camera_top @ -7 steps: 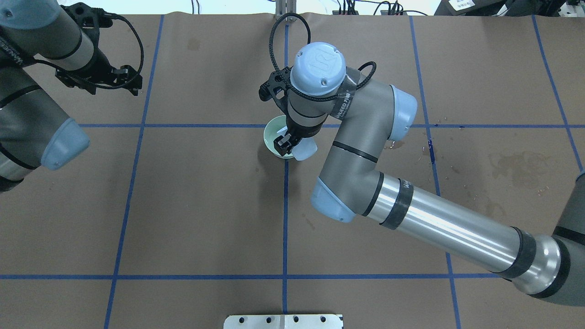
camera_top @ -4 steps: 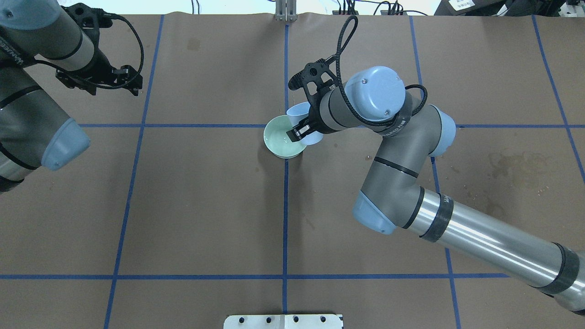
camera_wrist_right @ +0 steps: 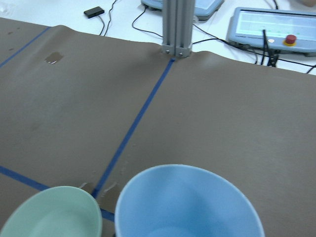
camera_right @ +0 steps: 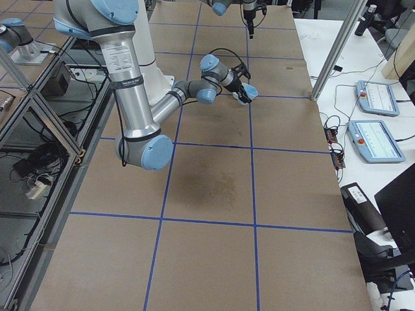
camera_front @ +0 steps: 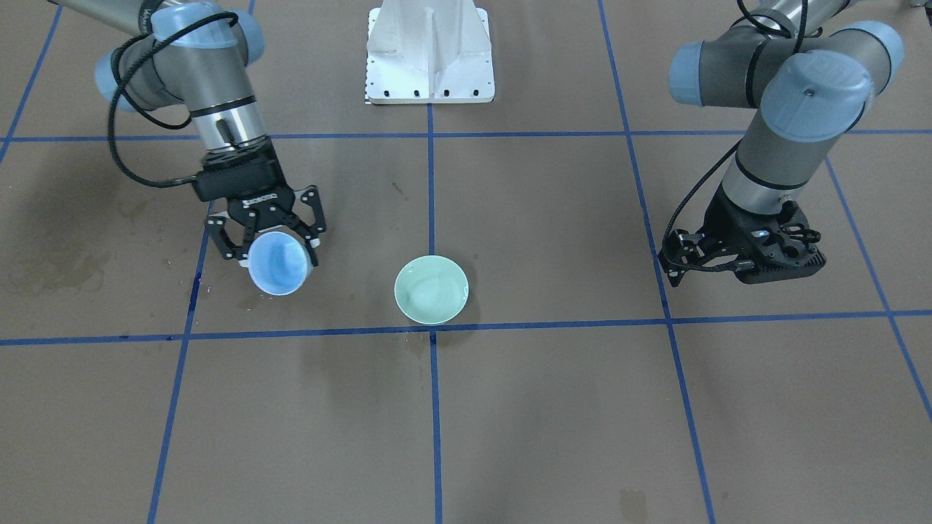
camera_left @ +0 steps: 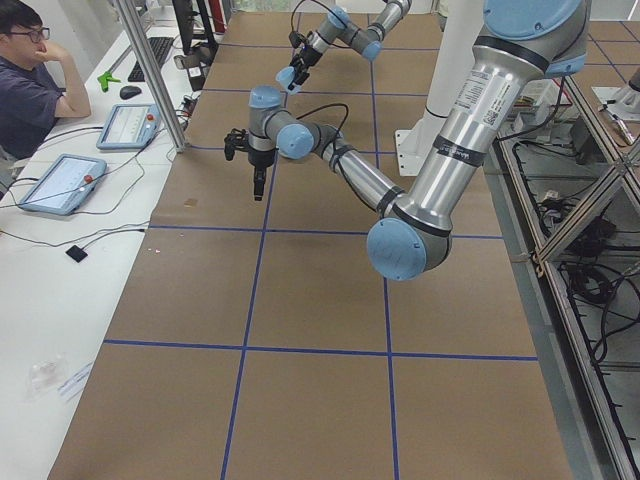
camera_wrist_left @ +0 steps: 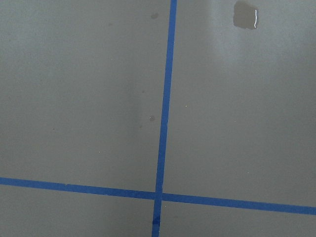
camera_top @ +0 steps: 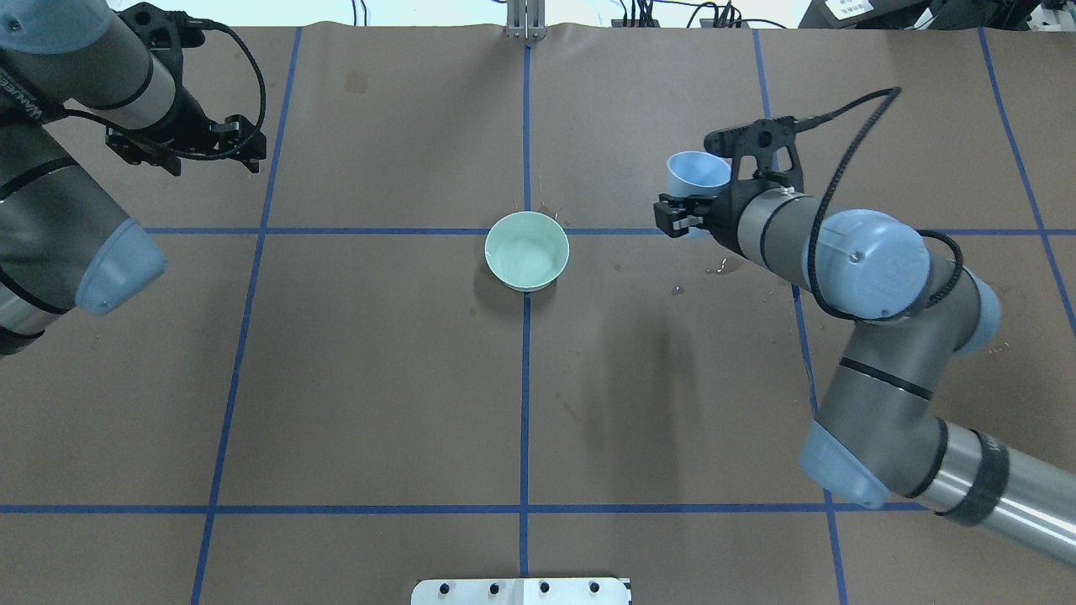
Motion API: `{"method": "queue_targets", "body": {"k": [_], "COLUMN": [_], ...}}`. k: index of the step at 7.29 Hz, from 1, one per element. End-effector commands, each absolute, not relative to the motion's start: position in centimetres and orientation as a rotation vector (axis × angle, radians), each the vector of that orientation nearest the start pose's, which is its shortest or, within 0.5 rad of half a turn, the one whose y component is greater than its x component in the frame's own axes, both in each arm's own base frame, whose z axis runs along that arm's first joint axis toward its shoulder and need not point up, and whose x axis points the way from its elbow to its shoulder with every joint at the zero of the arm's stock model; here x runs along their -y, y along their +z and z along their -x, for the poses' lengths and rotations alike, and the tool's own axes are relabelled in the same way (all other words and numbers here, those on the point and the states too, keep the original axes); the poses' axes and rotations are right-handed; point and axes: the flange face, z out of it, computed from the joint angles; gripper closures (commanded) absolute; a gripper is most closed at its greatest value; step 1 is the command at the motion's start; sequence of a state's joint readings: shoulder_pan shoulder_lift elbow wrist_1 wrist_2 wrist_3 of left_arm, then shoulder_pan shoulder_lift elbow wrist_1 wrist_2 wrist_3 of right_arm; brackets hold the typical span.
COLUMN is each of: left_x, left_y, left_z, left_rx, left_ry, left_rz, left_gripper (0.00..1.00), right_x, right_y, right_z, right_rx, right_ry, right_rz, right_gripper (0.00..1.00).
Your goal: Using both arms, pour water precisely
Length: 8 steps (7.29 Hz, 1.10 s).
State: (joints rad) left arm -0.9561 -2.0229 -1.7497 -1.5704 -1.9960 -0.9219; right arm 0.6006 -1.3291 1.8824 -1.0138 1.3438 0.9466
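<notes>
Centrally, bowl point(camera_top: 538, 284) holding water point(camera_top: 525, 252), right jaws gripping blue cup point(camera_top: 698, 172)

One bench point(camera_top: 378, 395) carries two arms: the left arm point(camera_top: 50, 210) at the overhead frame's left edge, the right arm point(camera_top: 874, 277) at its right. Each ends in one tool, the left tool point(camera_top: 245, 144) and the right tool point(camera_front: 275, 255). There is one blue cup point(camera_top: 698, 172), one green bowl point(camera_top: 527, 250), one white pedestal point(camera_front: 429, 51) and one person point(camera_left: 25, 95).

I work over a brown paper table cover point(camera_top: 378, 378) crossed by blue tape lines point(camera_top: 524, 403), with a grey aluminium post point(camera_wrist_right: 177, 24) at its far edge.
</notes>
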Motion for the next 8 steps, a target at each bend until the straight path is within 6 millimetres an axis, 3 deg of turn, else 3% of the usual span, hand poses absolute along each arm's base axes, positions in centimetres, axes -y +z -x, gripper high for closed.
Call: {"method": "queue_targets", "body": {"k": [1,2,3,4,6,8], "left_x": [56.8,56.6,56.5,56.5,56.5,56.4], "left_y": [32.2,32.5,32.6,32.6,32.7,32.9], "left_z": [-28.9,-28.7,-28.8,-28.8,-28.8,-28.8], "left_rx": [-0.740,-0.739,-0.738,-0.738,-0.735,-0.733], "left_ry": [-0.179,-0.181,-0.180,-0.180,-0.178,-0.179], "left_rz": [-0.162,-0.159,-0.157,-0.157,-0.156,-0.154], "left_gripper": [0.00,0.00,0.00,0.00,0.00,0.00], "right_x": [41.7,40.7,38.2,36.1,33.0,29.9], "right_y": [41.8,44.7,47.7,48.5,52.4,56.0], "right_z": [30.1,28.4,28.2,29.5,32.4,31.2], "right_rx": [0.588,0.539,0.474,0.481,0.480,0.463], "right_ry": [0.324,0.445,0.500,0.548,0.626,0.623], "right_rz": [-0.810,-0.823,-0.867,-0.913,-0.988,-1.020], "right_gripper": [1.00,1.00,1.00,1.00,1.00,1.00]}}
